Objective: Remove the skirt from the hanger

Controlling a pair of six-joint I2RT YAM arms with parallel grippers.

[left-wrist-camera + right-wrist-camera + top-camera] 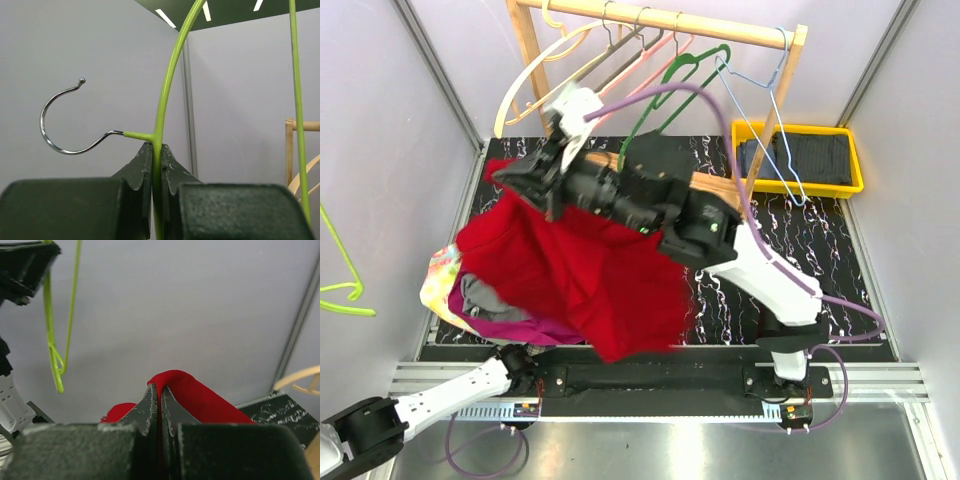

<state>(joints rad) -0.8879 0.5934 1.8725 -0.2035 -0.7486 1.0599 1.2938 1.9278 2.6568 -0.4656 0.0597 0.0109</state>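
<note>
Skirt (590,280) judged free of the hanger (166,90). The right hand (160,392) is clamped on a red fold and holds it above the clothes pile (470,300). The left hand (156,150) pinches the bare hanger, well apart. Setting down remains.

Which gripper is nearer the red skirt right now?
Right. The right gripper is shut on a fold of the red skirt. The left gripper is off to the left, clamped on the green hanger, apart from the fabric.
</note>
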